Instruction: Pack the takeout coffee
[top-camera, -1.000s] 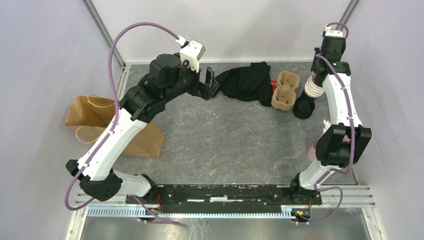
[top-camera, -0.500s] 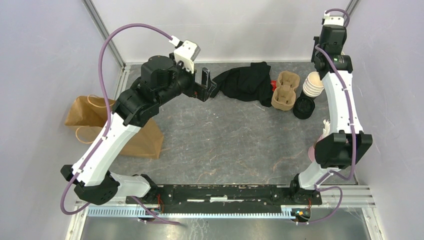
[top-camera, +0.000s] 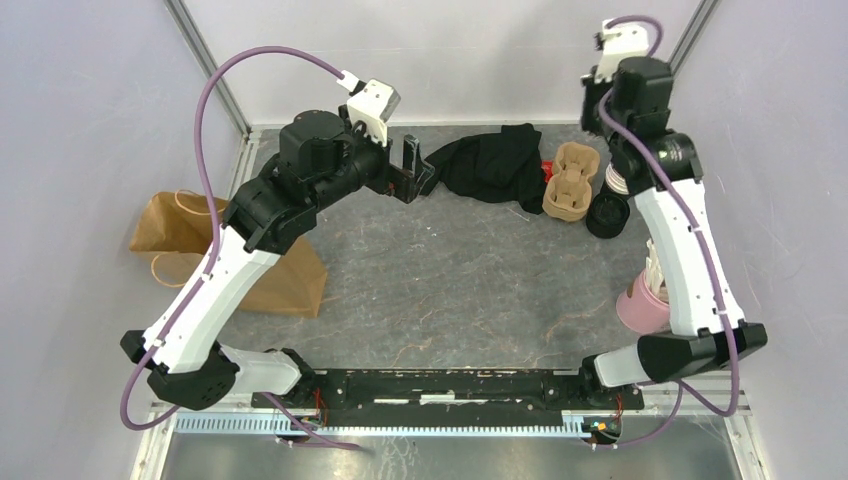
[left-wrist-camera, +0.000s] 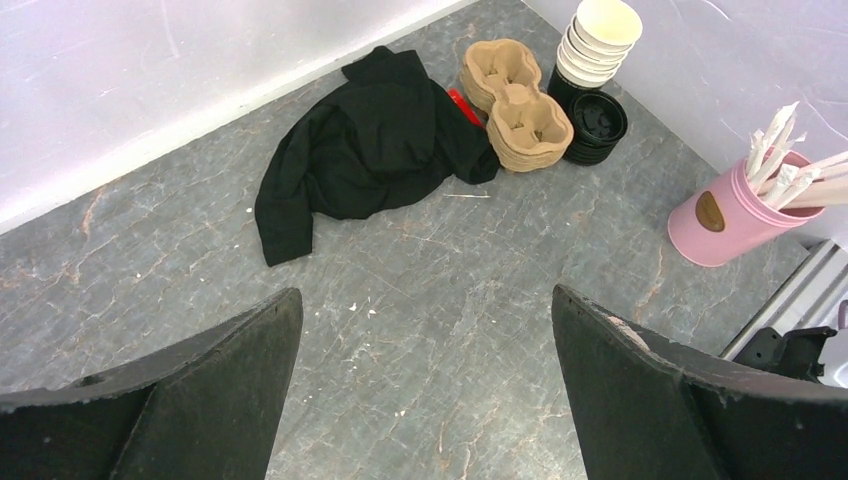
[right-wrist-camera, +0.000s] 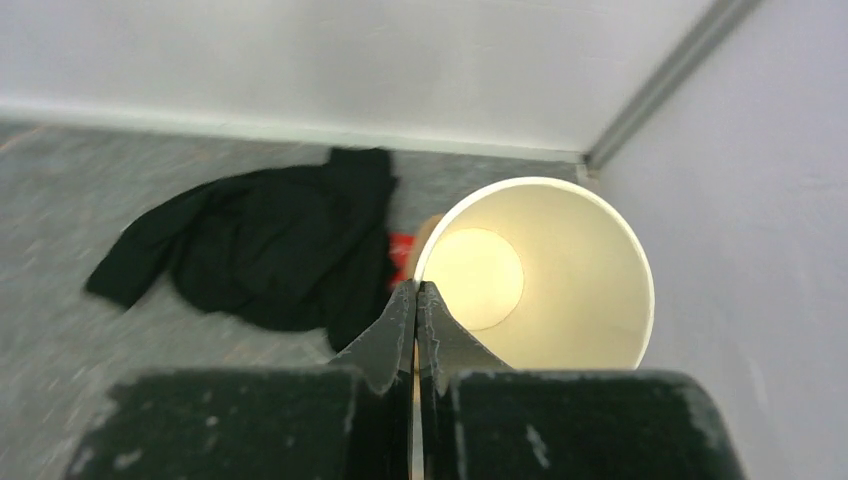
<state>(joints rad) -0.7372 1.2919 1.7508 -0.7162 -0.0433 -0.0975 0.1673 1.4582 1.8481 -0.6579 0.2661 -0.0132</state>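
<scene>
Two to watch: your left gripper (left-wrist-camera: 425, 298) gapes wide, black cloth (left-wrist-camera: 370, 150) at twelve o'clock; right gripper (right-wrist-camera: 416, 288) pinches the lidless cup (right-wrist-camera: 560, 290) by its rim.

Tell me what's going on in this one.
The right gripper is shut on the rim of a lidless cup, held up in the far right corner near the stack of cups. The left gripper hangs open over the table near the black cloth, holding nothing. The cardboard carrier and loose lids sit beside the stack; the paper bag lies at the left. No capped cup is in view.
</scene>
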